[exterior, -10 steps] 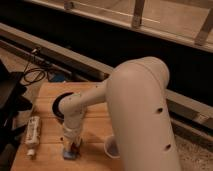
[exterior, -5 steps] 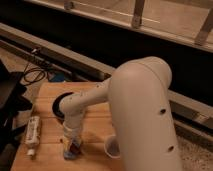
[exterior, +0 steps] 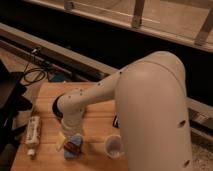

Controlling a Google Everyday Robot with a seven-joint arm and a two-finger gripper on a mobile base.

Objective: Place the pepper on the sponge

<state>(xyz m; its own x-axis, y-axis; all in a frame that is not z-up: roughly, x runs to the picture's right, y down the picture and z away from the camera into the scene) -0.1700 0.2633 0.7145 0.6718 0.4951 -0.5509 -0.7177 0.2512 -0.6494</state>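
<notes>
The light-blue sponge (exterior: 75, 148) lies on the wooden table (exterior: 95, 120), near its front edge. On top of the sponge rests the pepper (exterior: 74, 147), small, dark red-brown and shiny. My gripper (exterior: 71, 141) reaches down from the white arm right over the pepper and the sponge, and both show clearly beneath it. A yellowish strip shows just left of the sponge.
A long white bottle (exterior: 32, 132) lies on the table's left side. A translucent plastic cup (exterior: 114, 145) stands to the right of the sponge. The big white arm (exterior: 150, 115) fills the right half of the view. Black cables (exterior: 30, 75) lie behind the table.
The arm has shifted slightly and the gripper sits a little higher, so the dark pepper now shows on the blue sponge beneath it.
</notes>
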